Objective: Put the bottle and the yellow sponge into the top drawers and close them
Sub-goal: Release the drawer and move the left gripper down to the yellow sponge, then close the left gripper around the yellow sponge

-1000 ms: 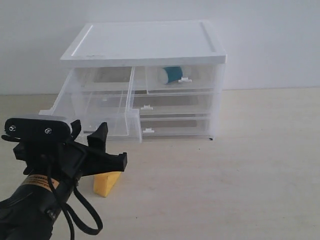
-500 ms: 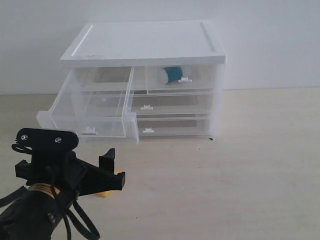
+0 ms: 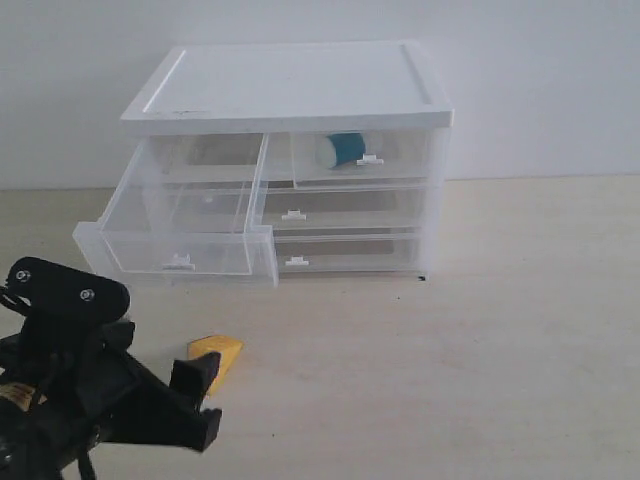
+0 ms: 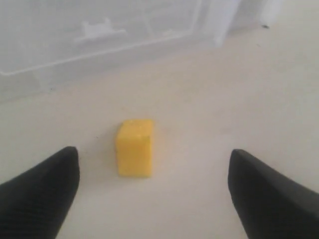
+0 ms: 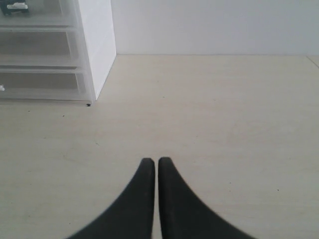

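Step in hand, as I judge it: pick up the sponge for the open drawer.

My left hand [image 3: 210, 395] is spread wide and holds nothing. The sponge [image 3: 215, 355] lies on the counter [image 3: 480, 330] in front of the cabinet [image 3: 290, 85], near its pulled-out left top drawer [image 3: 180, 235].

Procedure:
1. Centre the sponge between the fingers.
2. Descend until they flank it.
3. Close gently, since foam likely compresses.
4. Lift clear of the drawer's front wall.

The bottle [image 3: 340, 150] lies inside the shut right top drawer [image 3: 365, 160]. The right hand [image 5: 156, 169], fingers pressed together and empty, sits off the cabinet's right corner.

The left wrist view shows the sponge nearer one finger than the other, which the exterior view cannot resolve. Only the exterior view shows the bottle plainly, and it omits the right hand.
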Robot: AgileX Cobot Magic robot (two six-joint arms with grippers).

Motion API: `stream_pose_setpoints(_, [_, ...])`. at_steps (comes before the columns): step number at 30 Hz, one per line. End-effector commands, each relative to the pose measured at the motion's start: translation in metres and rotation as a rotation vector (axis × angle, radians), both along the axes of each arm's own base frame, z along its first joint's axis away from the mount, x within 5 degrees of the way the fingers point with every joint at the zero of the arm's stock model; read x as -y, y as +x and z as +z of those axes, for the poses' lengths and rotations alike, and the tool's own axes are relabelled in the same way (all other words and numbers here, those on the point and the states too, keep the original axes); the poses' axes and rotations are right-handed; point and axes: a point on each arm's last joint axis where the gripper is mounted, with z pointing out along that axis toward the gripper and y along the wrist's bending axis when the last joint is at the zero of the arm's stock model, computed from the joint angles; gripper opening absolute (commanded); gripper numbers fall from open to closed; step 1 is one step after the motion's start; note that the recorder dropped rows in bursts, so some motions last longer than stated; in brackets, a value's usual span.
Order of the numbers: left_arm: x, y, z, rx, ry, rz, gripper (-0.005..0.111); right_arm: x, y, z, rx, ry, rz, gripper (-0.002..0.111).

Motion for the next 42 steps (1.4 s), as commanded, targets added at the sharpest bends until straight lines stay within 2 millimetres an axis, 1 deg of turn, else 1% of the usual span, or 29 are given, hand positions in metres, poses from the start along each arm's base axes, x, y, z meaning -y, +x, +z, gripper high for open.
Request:
stream_pose_setpoints(1, [0.003,-0.020,0.008,-0.067,0.064,-0.235,0.072,0.000,0.000,-0.001,0.006,-0.005,-0.003,0.000])
stream_pose_setpoints(2, [0.002,-0.021,0.009,-0.055,0.079,-0.263,0.070,0.000,0.000,-0.001,0.006,-0.005,-0.003,0.000])
stream_pose_setpoints(4, [-0.002,-0.022,0.008,-0.024,0.103,-0.258,0.068,0.000,0.000,-0.001,0.006,-0.005,-0.003,0.000])
stream_pose_setpoints(7, [-0.023,-0.021,-0.006,0.047,0.087,-0.102,0.068,0.000,0.000,-0.001,0.006,-0.005,-0.003,0.000])
stream_pose_setpoints(8, [-0.025,-0.021,-0.008,0.079,0.070,-0.088,0.068,0.000,0.000,-0.001,0.006,-0.005,-0.003,0.000])
stream_pose_setpoints(12, [-0.021,-0.025,-0.010,0.217,-0.061,-0.170,0.068,0.000,0.000,-0.001,0.006,-0.002,-0.004,0.000])
stream_pose_setpoints(14, [-0.017,-0.023,-0.017,0.183,-0.069,-0.158,0.068,0.000,0.000,-0.001,0.006,-0.002,-0.004,0.000])
stream_pose_setpoints(17, [-0.010,-0.018,-0.034,0.127,-0.009,-0.162,0.069,0.000,0.000,-0.001,0.006,-0.002,-0.004,0.000])
stream_pose_setpoints(20, [-0.009,-0.009,-0.044,0.110,-0.006,-0.059,0.081,0.000,0.000,-0.001,0.006,-0.002,-0.004,0.000])
stream_pose_setpoints(22, [-0.006,-0.006,-0.049,0.087,0.002,-0.043,0.086,0.000,0.000,-0.001,0.006,-0.002,-0.004,0.000])
stream_pose_setpoints(26, [0.007,0.000,-0.059,0.028,0.021,-0.064,0.086,0.000,0.000,-0.001,0.006,-0.002,-0.004,0.000])
stream_pose_setpoints(31, [0.023,0.013,-0.063,0.038,0.020,-0.066,0.086,0.000,0.000,-0.001,0.006,-0.002,-0.004,0.000])
stream_pose_setpoints(33, [0.023,0.017,-0.062,0.048,0.031,-0.064,0.086,0.000,0.000,-0.001,0.006,-0.002,-0.004,0.000])
stream_pose_setpoints(37, [0.016,0.024,-0.063,0.039,0.038,-0.030,0.085,0.000,0.000,-0.001,0.006,-0.002,-0.004,0.000])
stream_pose_setpoints(40, [0.014,0.028,-0.064,0.027,0.054,-0.078,0.083,0.000,0.000,-0.001,0.008,-0.002,-0.004,0.000])
stream_pose_setpoints(42, [0.011,0.031,-0.064,0.020,0.037,-0.069,0.083,0.000,0.000,-0.001,0.008,-0.002,-0.004,0.000])
